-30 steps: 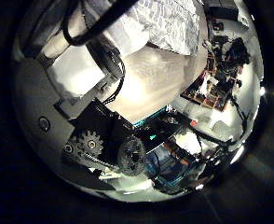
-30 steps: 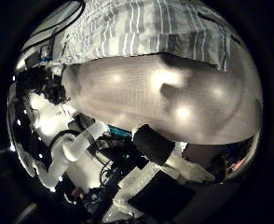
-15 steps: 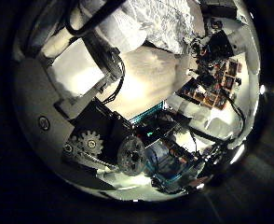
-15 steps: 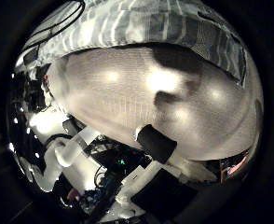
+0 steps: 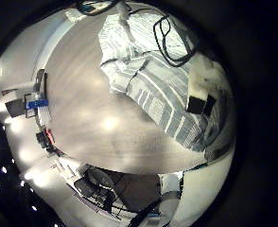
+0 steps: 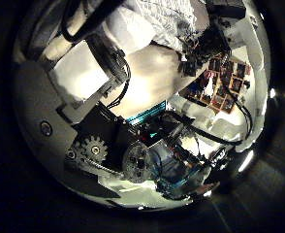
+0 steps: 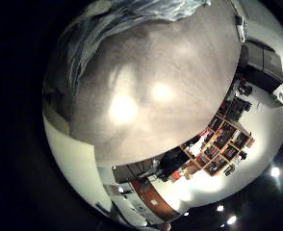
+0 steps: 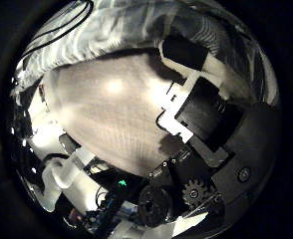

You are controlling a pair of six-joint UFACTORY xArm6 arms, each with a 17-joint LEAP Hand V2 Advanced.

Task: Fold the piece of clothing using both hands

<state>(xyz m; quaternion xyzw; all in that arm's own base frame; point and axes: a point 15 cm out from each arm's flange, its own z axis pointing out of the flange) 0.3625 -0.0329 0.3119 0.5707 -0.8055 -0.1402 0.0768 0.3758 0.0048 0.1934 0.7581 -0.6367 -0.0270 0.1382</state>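
A striped piece of clothing (image 5: 158, 80) lies crumpled on the round table (image 5: 92, 128), bunched toward one edge. In the left little finger side palm view, a finger (image 5: 201, 102) of the left hand rests on or just over the cloth. The left hand's own body (image 6: 113, 136) fills the left thumb side palm view, with the cloth (image 6: 167, 12) at the rim. The right hand (image 8: 201, 110) reaches its fingers to the cloth's near edge (image 8: 137, 25). Whether either hand grips the cloth is hidden. The right little finger side palm view shows mostly bare table (image 7: 151, 106) with cloth (image 7: 132, 19) beyond.
The robot's own cables hang in front of the camera. Shelving (image 7: 228, 135) and room clutter stand beyond the table's edge. A small stand with clips (image 5: 35, 99) sits at the table's rim.
Both palm views have shifted, so both hands have moved. The right hand's fingers now reach the cloth's edge. The left view has shifted only a little.
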